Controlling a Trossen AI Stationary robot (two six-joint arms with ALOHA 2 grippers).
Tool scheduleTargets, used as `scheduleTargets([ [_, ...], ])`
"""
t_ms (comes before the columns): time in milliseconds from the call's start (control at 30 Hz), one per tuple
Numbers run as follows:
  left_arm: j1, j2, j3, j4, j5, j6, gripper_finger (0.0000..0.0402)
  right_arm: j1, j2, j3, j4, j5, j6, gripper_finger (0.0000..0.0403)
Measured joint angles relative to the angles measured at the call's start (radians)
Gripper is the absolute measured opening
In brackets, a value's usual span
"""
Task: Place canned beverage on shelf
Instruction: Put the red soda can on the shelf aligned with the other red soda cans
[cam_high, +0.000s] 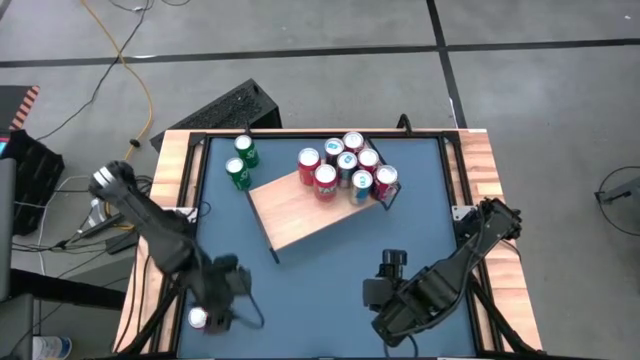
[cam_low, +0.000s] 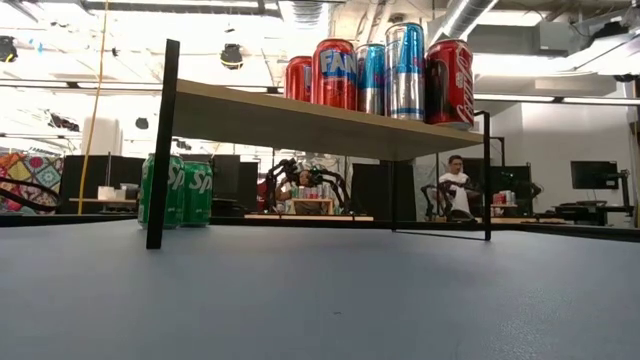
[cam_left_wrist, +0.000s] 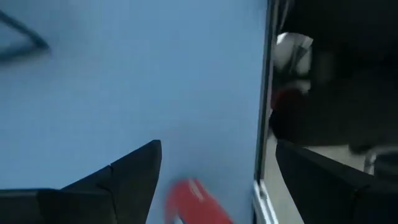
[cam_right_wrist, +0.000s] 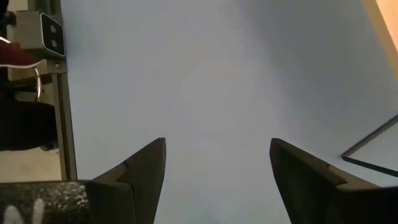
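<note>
The shelf (cam_high: 300, 210), a light wood board on thin black legs, stands mid-table. Several cans (cam_high: 348, 168) stand upright on its far right end, shown in the low view as cans (cam_low: 400, 70) on the board (cam_low: 300, 115). Two green cans (cam_high: 241, 162) stand on the table beside the shelf's far left corner. My left gripper (cam_high: 213, 305) hangs open at the near left edge. In its wrist view a blurred red thing (cam_left_wrist: 193, 199) shows low between its fingers (cam_left_wrist: 217, 180), and I cannot tell whether they touch. My right gripper (cam_high: 380, 280) is open over bare tabletop (cam_right_wrist: 217, 174).
A red can stands by my left gripper at the table's near left edge. The wood rim (cam_high: 480, 170) frames the blue tabletop. Bare tabletop lies in front of the shelf (cam_low: 320, 290). People sit in the room behind (cam_low: 455, 185).
</note>
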Motion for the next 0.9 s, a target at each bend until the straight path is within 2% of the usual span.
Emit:
scheduleTargets([
  [133, -0.092, 0.099, 0.109, -0.094, 0.006, -0.085, 0.0303, 0.001, 0.000, -0.025, 0.009, -0.002, 0.000, 0.0274],
  [200, -0.139, 0.124, 0.160, -0.177, -0.020, -0.154, 0.0303, 0.001, 0.000, -0.044, 0.013, -0.003, 0.000, 0.0274],
  [333, -0.229, 0.137, 0.240, -0.238, -0.105, -0.317, 0.0303, 0.001, 0.000, -0.075, 0.022, -0.005, 0.000, 0.0274],
  [467, -0.326, 0.142, 0.248, -0.303, -0.177, -0.465, 0.0302, -0.003, 0.000, -0.086, 0.054, -0.006, -0.009, 0.0274],
  [633, -0.408, 0.181, 0.246, -0.442, -0.139, -0.663, 0.0302, -0.007, 0.000, -0.086, 0.101, -0.005, -0.058, 0.0274],
  [900, -0.434, 0.202, 0.245, -0.442, -0.234, -0.654, 0.0302, -0.012, 0.000, -0.086, 0.154, -0.005, -0.117, 0.0274],
])
